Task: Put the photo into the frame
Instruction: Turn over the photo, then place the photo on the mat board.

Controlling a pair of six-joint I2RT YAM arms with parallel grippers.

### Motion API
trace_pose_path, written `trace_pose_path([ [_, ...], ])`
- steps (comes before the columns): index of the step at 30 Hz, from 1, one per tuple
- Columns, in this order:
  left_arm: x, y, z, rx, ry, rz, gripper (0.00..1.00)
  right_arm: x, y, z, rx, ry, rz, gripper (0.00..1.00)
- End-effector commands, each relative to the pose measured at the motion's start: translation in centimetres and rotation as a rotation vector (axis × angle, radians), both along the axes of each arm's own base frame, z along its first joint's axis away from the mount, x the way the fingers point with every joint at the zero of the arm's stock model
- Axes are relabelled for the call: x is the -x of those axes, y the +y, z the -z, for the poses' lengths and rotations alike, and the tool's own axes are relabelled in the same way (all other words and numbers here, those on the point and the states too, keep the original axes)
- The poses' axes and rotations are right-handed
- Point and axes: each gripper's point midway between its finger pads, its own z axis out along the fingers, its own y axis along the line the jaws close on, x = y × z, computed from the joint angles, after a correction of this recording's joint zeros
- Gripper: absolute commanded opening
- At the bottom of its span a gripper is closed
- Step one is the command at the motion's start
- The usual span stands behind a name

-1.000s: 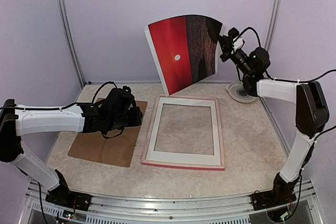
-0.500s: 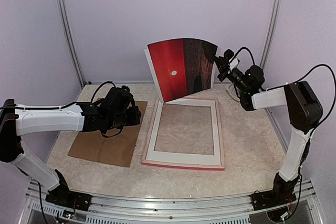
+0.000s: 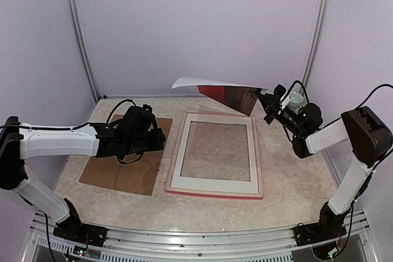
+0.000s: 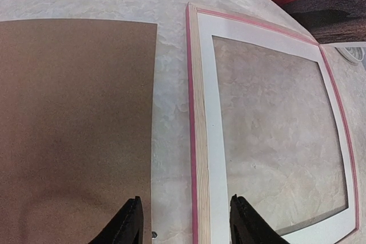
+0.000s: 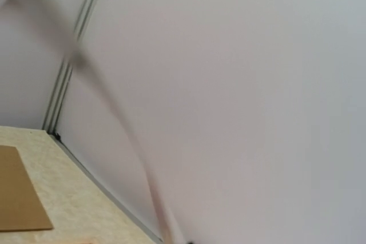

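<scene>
The right pincer (image 3: 261,98) is clamped shut on the right edge of the photo (image 3: 209,84) and holds it in the air, almost flat, over the far end of the frame (image 3: 213,193). The print's white back faces up. Its red sky and dark sea face down and show only along the near edge. The photo touches neither the frame nor the table (image 3: 288,170).

The frame lies flat in the middle of the table. Its pale wood is uppermost, with pink showing along the outer edges. A white mat (image 3: 209,182) sits inside it, and the marbled table surface shows through the mat's window.

To the left of the frame, a little apart from it, a brown backing board (image 3: 116,173) lies flat. The left arm reaches over this board. The left pincer (image 4: 186,204) hovers above the board's right edge with its fingers apart and nothing between them. It points toward the frame's left rail.
</scene>
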Motion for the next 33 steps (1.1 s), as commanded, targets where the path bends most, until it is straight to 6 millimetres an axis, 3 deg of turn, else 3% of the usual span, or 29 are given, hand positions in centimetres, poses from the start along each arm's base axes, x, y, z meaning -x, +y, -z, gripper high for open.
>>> trace_pose_path([
  [1,0.1,0.0,-0.9,0.038,-0.021,0.014,0.52,2.3,-0.5,-1.9,-0.001,-0.072,-0.023,0.00],
  [19,0.8,0.1,-2.1,0.085,-0.029,0.017,0.52,4.5,0.0,1.8,0.055,0.063,-0.092,0.01],
  [21,0.8,0.1,-2.1,0.086,-0.029,0.019,0.52,4.9,0.1,1.8,0.062,0.083,-0.108,0.09],
  [27,1.1,-0.1,-1.7,0.093,-0.024,0.026,0.52,6.0,0.2,3.0,0.084,0.151,-0.135,0.17],
  [33,1.6,-0.1,-1.2,0.095,-0.018,0.029,0.52,7.2,-0.1,4.2,0.109,0.233,-0.140,0.33],
])
